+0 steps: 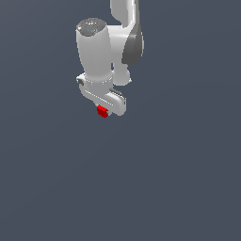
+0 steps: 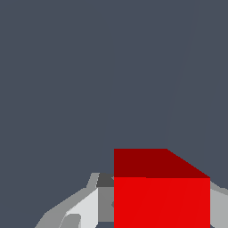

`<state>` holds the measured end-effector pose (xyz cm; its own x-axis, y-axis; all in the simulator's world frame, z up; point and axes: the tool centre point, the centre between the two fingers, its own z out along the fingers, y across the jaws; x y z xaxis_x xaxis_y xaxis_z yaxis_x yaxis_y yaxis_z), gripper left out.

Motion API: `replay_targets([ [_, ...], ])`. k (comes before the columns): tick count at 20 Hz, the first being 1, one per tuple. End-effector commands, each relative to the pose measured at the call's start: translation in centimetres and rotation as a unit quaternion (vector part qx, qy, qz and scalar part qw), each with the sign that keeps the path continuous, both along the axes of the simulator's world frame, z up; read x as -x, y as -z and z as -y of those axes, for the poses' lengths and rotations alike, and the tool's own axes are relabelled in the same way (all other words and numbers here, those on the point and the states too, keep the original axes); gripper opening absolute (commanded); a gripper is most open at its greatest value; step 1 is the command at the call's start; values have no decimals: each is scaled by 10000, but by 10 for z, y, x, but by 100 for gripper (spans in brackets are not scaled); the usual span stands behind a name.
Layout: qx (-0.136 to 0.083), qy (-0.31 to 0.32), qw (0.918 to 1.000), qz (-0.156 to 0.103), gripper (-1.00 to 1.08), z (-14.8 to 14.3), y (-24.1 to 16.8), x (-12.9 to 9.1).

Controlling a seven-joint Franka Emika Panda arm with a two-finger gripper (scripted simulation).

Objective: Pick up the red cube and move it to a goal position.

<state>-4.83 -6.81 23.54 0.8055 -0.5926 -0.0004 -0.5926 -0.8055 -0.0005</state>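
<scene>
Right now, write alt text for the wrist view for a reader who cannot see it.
A bright red cube fills the near foreground, sitting between the end effector's pale grey fingers, against a plain, dark blue-grey background. Two cube faces show, one darker than the other.

Exterior overhead, wrist close, sharing red cube (image 1: pixel 102 111)

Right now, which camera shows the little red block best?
The wrist view: the red cube sits large at the frame's bottom edge, two faces clear, between the hand's fingers. The exterior view shows only a small red speck beneath the hand.
</scene>
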Motion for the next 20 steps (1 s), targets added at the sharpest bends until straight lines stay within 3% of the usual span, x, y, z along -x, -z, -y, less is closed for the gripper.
replay_targets([
  [1,4,2,10000,-2,-100,4,-29,3],
  [20,4,-4,10000,-1,-100,26,-213,13],
])
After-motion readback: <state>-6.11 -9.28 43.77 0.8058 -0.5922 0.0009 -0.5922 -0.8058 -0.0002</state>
